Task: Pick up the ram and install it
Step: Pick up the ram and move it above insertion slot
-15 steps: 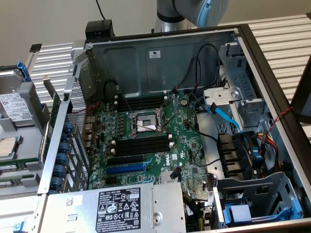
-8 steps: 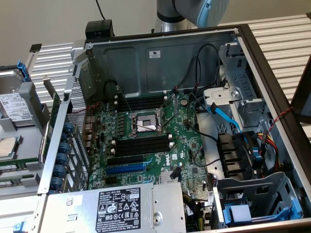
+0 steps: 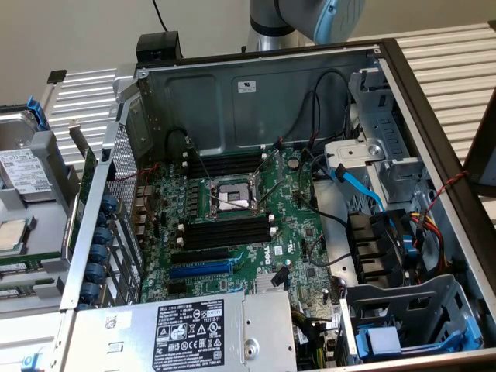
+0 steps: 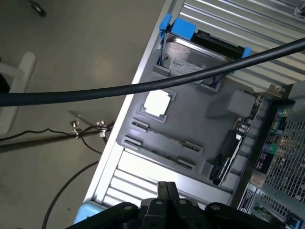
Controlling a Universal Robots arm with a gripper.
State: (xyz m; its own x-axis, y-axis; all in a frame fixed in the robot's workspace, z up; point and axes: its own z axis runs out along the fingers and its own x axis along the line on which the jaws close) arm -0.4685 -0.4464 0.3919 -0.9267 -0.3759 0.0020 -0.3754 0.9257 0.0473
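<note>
**Closed pincer hanging over the parts tray, ram lying outside the case**

In the wrist view the black pincer (image 4: 166, 190) is pressing its fingers together and holding nothing. It is hanging above the edge of the pale slatted metal desk (image 4: 136, 174). Just beyond, the grey plastic tray (image 4: 202, 121) is sitting on the desk. It is carrying a square silver processor chip (image 4: 156, 102) and, farther off, a metal hard drive in blue brackets (image 4: 193, 55). A thick black cable (image 4: 95, 93) is crossing the view.

In the exterior view the long, thin green ram (image 3: 17, 268) appears to be lying in the tray's near corner, at the exterior view's left. It is lying outside the open computer case (image 3: 256, 93), well apart from the long black memory slots (image 3: 225, 234).
</note>
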